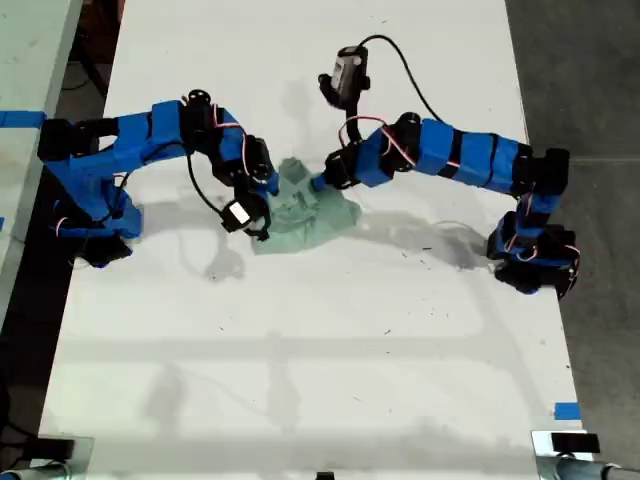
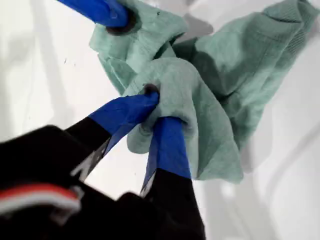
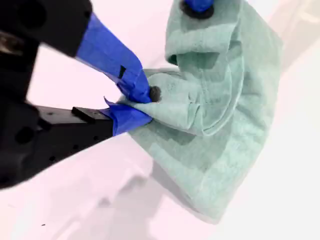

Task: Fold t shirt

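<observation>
Two blue arms meet mid-table in the exterior view: one arm [image 1: 150, 135] reaches in from the exterior view's left, the other arm [image 1: 470, 160] from its right. The t shirt [image 1: 310, 215] sits bunched between their tips, a pale green crumpled heap on the white table [image 1: 300, 380], nearer the far end than the near edge. From up here I can't say for sure which arm is first and which is second, because the jaws are too small and partly hidden by cloth. In the first wrist view, my first gripper [image 2: 157, 107] is clenched on a thick fold of the t shirt [image 2: 225, 75], with fabric wrapped over both blue-taped fingers. A blue fingertip of the other arm [image 2: 107, 10] presses on the cloth just beyond. In the second wrist view, my second gripper [image 3: 146, 105] is pinched tight on an edge of the t shirt [image 3: 225, 125], the jaws nearly meeting with cloth between them. The rest of the cloth drapes away in layered folds onto the table. The other arm's fingertip [image 3: 197, 6] touches the far side of the cloth.
</observation>
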